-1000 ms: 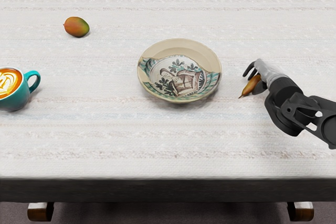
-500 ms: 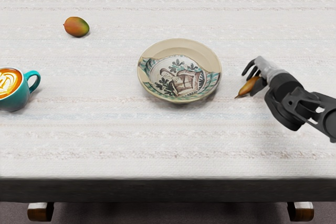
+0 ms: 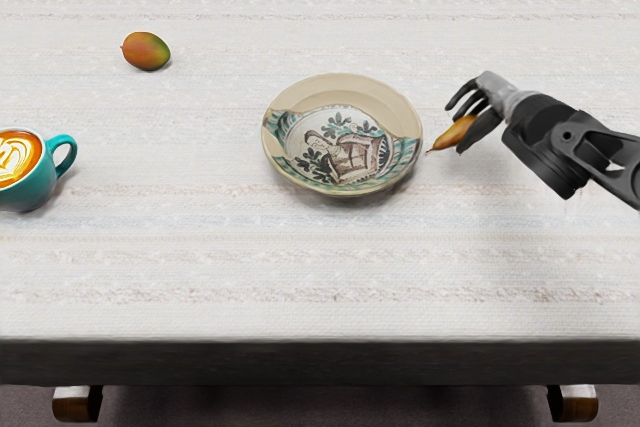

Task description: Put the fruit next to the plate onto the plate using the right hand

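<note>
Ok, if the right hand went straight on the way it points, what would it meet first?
Probably the plate, at its right rim, led by the fruit that the right hand holds. Height is unclear, so it may pass above.

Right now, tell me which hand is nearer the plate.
Right. The right hand, gripping the fruit, is just right of the plate; the left hand is out of view.

Slender orange-brown fruit, tilted, pointed end toward plate rim, just right of it. Plate cream, painted, flat at table centre.
</note>
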